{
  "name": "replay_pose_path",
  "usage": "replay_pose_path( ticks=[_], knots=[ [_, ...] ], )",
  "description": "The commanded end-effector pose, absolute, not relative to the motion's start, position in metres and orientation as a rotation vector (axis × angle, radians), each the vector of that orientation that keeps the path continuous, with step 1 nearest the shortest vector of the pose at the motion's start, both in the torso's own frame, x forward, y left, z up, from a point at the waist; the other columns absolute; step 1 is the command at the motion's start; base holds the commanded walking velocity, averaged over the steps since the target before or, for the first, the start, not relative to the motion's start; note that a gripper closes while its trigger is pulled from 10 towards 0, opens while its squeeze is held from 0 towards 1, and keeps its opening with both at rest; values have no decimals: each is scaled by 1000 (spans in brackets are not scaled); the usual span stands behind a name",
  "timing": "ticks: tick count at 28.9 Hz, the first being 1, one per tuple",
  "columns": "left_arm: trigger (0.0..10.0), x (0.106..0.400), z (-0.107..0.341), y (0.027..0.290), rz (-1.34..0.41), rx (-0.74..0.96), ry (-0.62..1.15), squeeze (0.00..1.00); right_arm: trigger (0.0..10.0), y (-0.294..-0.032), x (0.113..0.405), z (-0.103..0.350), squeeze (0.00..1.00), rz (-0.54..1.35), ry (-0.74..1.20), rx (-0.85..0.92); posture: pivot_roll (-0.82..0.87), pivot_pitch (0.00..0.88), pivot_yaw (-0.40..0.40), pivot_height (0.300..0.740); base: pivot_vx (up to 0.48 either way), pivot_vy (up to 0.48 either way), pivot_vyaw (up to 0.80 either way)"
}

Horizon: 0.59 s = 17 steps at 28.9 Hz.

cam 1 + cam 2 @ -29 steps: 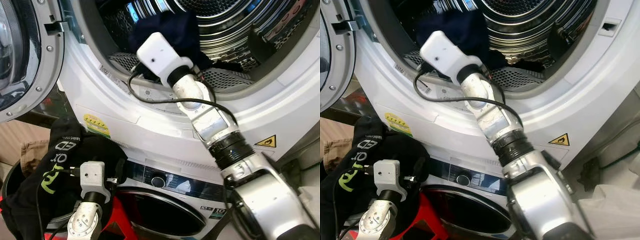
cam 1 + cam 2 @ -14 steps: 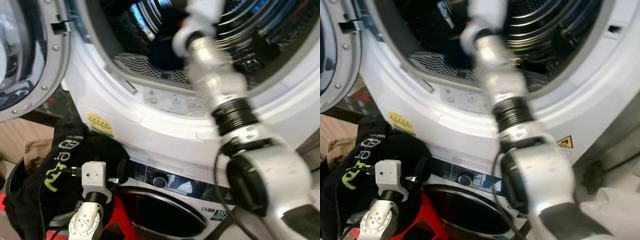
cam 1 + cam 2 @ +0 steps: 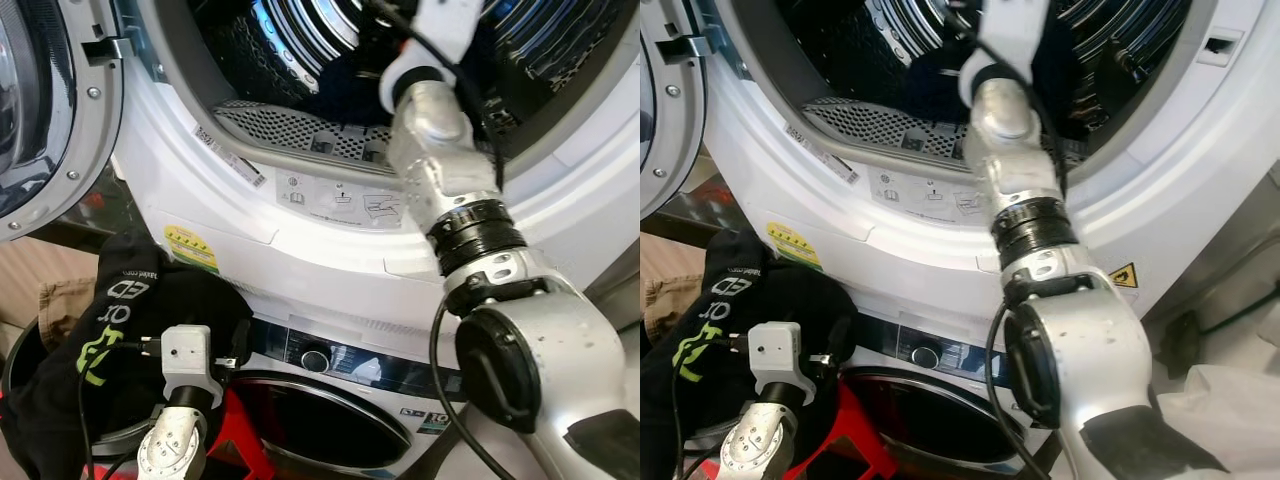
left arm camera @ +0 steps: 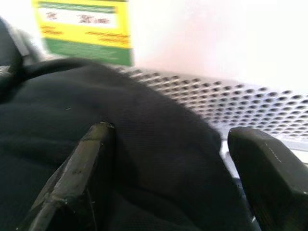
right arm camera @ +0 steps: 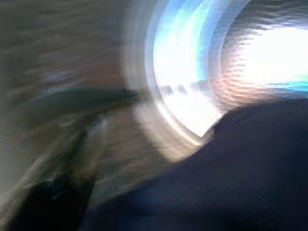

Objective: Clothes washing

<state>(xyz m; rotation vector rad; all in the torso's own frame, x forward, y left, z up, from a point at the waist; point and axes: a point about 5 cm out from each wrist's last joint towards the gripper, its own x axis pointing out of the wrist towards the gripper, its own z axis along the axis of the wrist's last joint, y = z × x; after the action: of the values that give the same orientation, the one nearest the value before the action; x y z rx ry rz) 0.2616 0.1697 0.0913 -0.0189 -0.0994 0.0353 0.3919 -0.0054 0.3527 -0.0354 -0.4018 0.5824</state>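
Two machines stacked: upper dryer (image 3: 300, 215) with round opening, lower washer (image 3: 330, 400) with dark glass door. On upper front panel a yellow sticker (image 3: 193, 248), text too small to read; a yellow triangle warning sign (image 3: 1123, 275) on the right side of the same panel. Small pictogram labels (image 3: 340, 200) under the perforated lint grille (image 3: 290, 130), not readable. On lower control strip a round knob (image 3: 315, 360) and a white display area, letters not legible.

Black garment (image 3: 120, 350) draped over the rim of a dark basket (image 3: 20, 350) at lower left, just beside the washer; green-yellow and white letters on it, partly "ED" and "Or", rest folded away. Left gripper (image 4: 168, 183) pressed on this garment, two black fingers (image 4: 82, 178) spread with cloth between them, not closed on it. One beige cloth (image 3: 60, 295) over the basket's back rim.

Right arm (image 3: 450, 200) reaching over the lower rim into the drum (image 3: 300, 40), wide free room around it; right gripper inside, wrist picture blurred, dark blue cloth (image 5: 226, 183) close in front, fingers' state cannot be told. Open door (image 3: 50, 120) at left edge.
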Motion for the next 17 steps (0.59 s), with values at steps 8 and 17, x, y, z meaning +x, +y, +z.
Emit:
replay_pose_path(
  ticks=[8,17],
  knots=[
    [10000,260,95,163,15,-35,-113,0,10000,-71,416,367,0,167,-331,214,-50,99,-19,740,0,0,0],
    [10000,259,94,163,9,-32,-112,0,10000,-137,421,374,0,-169,-334,329,-33,79,-23,740,0,0,0]
  ],
)
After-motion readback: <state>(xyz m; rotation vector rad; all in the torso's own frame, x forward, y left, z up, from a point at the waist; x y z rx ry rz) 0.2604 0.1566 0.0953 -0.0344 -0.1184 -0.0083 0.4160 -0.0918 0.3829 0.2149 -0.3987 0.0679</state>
